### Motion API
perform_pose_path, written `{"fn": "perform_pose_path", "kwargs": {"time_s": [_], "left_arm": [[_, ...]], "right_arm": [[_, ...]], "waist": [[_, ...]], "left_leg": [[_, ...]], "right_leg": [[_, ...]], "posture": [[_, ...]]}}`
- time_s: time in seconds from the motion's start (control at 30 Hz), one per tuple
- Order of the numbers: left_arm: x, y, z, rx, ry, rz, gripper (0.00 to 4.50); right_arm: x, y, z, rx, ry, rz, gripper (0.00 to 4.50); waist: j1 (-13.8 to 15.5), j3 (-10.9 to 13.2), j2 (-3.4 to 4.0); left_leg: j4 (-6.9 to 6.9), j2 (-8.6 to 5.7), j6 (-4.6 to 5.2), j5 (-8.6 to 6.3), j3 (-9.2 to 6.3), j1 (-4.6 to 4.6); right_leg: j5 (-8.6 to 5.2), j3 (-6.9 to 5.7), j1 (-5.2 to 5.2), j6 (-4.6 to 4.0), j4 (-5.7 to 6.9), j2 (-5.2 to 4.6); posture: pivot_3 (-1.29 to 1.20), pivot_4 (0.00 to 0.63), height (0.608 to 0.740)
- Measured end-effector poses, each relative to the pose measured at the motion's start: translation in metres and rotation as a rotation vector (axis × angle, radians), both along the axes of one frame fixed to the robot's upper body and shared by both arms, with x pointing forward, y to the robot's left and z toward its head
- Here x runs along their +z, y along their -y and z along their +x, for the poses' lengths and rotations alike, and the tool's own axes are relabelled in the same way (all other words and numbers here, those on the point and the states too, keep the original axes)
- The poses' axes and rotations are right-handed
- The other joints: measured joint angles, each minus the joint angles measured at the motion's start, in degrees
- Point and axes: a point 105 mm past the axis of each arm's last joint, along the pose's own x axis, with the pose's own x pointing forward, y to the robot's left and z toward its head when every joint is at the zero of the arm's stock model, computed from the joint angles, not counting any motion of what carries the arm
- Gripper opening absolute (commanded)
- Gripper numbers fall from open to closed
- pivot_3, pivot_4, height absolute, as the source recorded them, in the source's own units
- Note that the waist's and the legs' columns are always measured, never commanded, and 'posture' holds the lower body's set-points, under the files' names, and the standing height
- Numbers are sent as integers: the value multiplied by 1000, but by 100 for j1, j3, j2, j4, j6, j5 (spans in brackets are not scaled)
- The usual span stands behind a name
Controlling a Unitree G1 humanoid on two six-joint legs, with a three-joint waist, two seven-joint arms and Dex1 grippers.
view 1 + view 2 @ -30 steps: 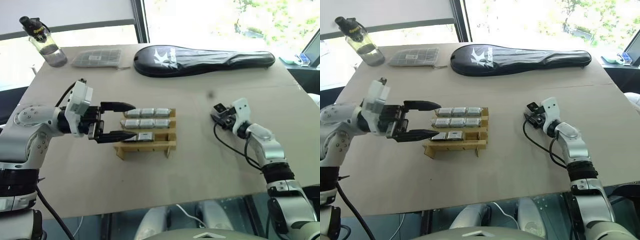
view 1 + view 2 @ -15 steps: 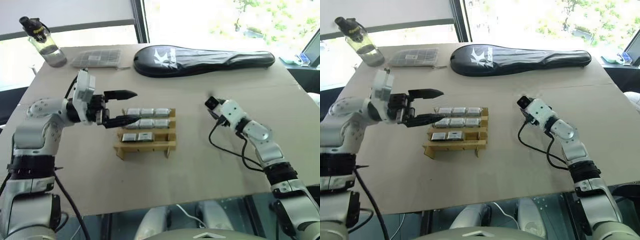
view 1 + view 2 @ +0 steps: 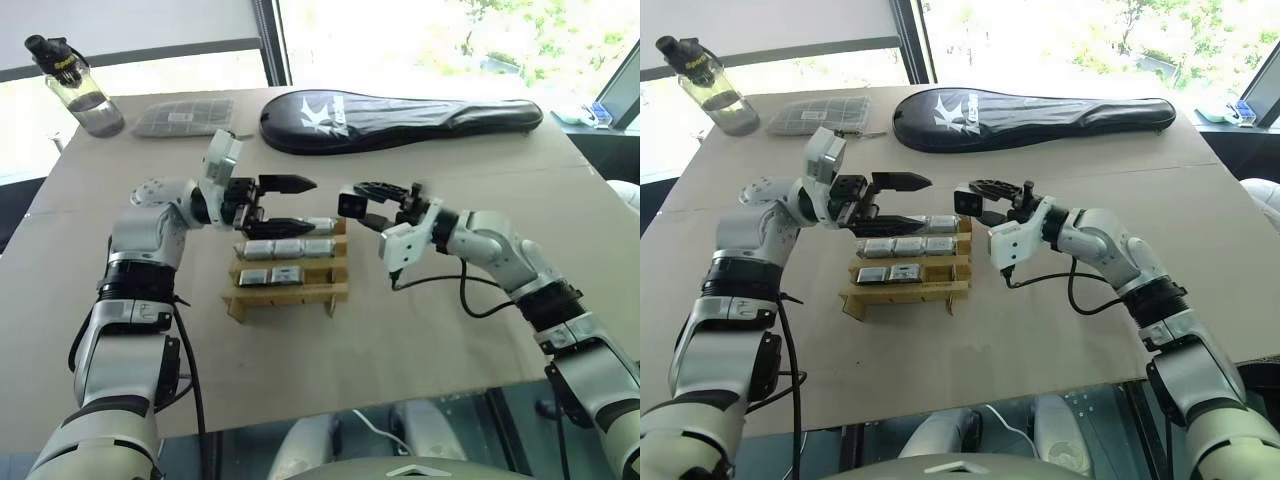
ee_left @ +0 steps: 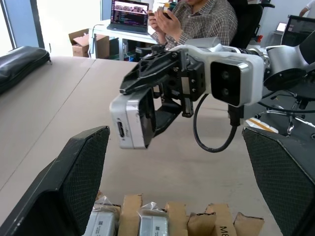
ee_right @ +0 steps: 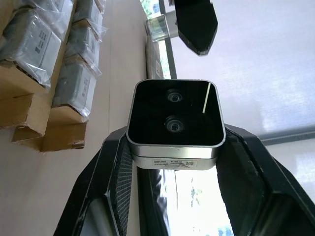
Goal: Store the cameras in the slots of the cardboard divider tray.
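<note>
Probably an office: a person point(image 4: 202, 19) by a laptop point(image 4: 130, 14), big windows point(image 3: 400, 40).

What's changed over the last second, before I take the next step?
The right end effector, shut on a camera, swung in from the table's right side to above the cardboard divider tray. The left end effector rose above the tray's far row, open, facing that camera. The eight stored cameras, water bottle and black case stayed put.

Tan table point(image 3: 420, 330) carries the cardboard divider tray point(image 3: 288, 290) mid-surface. Far behind the tray: black racket case point(image 3: 400, 108), grey gridded packet point(image 3: 185, 116), water bottle point(image 3: 75, 85).
</note>
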Motion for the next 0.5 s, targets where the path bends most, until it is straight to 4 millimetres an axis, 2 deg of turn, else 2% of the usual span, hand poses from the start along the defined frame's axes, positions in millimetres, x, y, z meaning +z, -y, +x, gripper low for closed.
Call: {"fn": "perform_pose_path", "kwargs": {"time_s": [0.13, 0.5], "left_arm": [[-1, 3, 4, -3, 1, 11, 4500], [-7, 8, 5, -17, -11, 21, 4500]], "right_arm": [[0, -11, -9, 51, 41, -24, 1864], [2, -19, -15, 94, 82, -38, 1864]], "waist": [[0, 0, 0], [0, 0, -1]], "left_leg": [[0, -2, 0, 0, -1, 0], [0, -4, 0, 0, -4, 0]], "right_leg": [[0, 5, -4, 0, 2, 1], [0, 6, -6, 0, 3, 1]], "posture": [[0, 150, 740], [0, 150, 740]]}}
